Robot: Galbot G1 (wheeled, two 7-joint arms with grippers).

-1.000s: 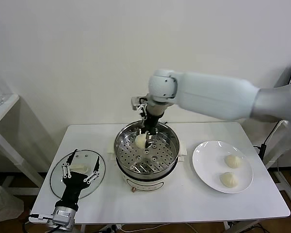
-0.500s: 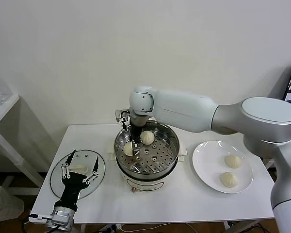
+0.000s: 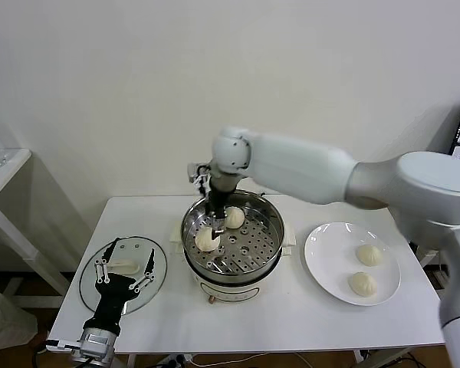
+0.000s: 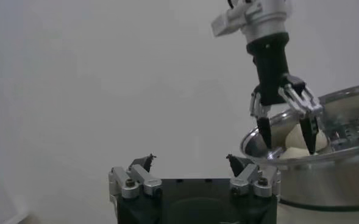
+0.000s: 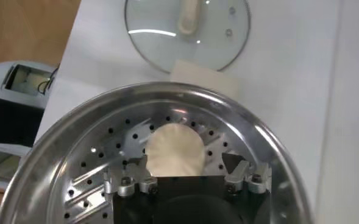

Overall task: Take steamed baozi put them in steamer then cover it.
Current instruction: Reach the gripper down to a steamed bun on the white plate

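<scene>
The right gripper (image 3: 212, 228) reaches down into the steamer (image 3: 268, 230) at the centre of the head view, and its black wrist hides part of the baozi (image 3: 207, 240) lying below it on the perforated floor; in the right wrist view that bun (image 5: 174, 150) sits between the jaws, which stand apart on either side of it. A second baozi (image 3: 234, 218) rests just behind, partly covered by the arm. Two more buns (image 3: 368, 254) lie on the white plate (image 3: 322, 264) at the right of the bench (image 3: 291, 322). At lower left the left gripper (image 3: 126, 274) hovers over the glass lid (image 3: 88, 268), jaws spread, masking only the edge of its handle.
</scene>
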